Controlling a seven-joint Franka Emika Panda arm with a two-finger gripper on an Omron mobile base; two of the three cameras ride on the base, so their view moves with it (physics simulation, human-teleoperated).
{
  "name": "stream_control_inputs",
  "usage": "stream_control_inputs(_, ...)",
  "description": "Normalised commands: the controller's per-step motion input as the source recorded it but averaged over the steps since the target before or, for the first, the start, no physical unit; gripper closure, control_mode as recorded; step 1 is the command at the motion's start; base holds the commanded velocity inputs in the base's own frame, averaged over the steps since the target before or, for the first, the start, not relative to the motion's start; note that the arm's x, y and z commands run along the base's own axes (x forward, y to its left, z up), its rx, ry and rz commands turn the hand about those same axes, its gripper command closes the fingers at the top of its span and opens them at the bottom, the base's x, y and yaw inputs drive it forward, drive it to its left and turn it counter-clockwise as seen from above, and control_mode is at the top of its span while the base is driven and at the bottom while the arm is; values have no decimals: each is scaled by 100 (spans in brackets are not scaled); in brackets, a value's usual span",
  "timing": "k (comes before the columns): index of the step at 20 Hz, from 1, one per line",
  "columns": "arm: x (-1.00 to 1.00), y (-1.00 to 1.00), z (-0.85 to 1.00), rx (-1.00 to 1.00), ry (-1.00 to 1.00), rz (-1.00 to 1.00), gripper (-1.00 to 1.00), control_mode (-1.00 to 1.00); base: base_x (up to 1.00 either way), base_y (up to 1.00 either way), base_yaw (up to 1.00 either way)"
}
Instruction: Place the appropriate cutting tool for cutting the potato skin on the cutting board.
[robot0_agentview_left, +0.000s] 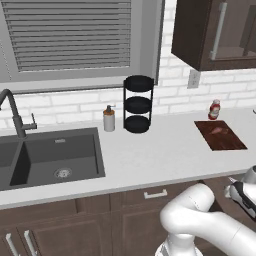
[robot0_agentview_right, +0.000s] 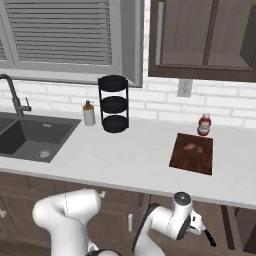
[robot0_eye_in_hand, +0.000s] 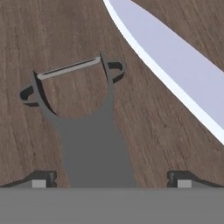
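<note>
**Peeler lying between spread fingers, below counter level**

A slender dark grey peeler with a Y-shaped head and thin metal blade is lying nearest the hand camera on brown wood grain, its handle running down between the gripper's two dark fingertips, which are standing wide apart on either side without touching it. A broad pale blade is lying just beside the peeler, to its right. The white arm is reaching low in front of the dark wooden cabinets, under the white counter's near edge. Up on the counter, the flat rectangular dark reddish-brown wooden cutting board is sitting to the right, carrying a small pinkish-brown potato. A red-capped bottle is standing just behind the board. Far to the left are sitting a black three-tier rack, a soap dispenser and a dark sink.
</note>
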Motion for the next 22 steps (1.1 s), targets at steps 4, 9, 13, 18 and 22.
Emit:
stream_control_inputs(4,0,0,0,0,0,0,-100,-100,0,0,0)
stream_control_inputs(9,0,0,0,0,0,0,100,-100,0,0,0)
stream_control_inputs(13,0,0,0,0,0,0,100,-100,0,0,0)
stream_control_inputs(18,0,0,0,0,1,0,100,-100,0,0,0)
stream_control_inputs(22,-20,-13,26,1,4,5,100,-100,0,0,0)
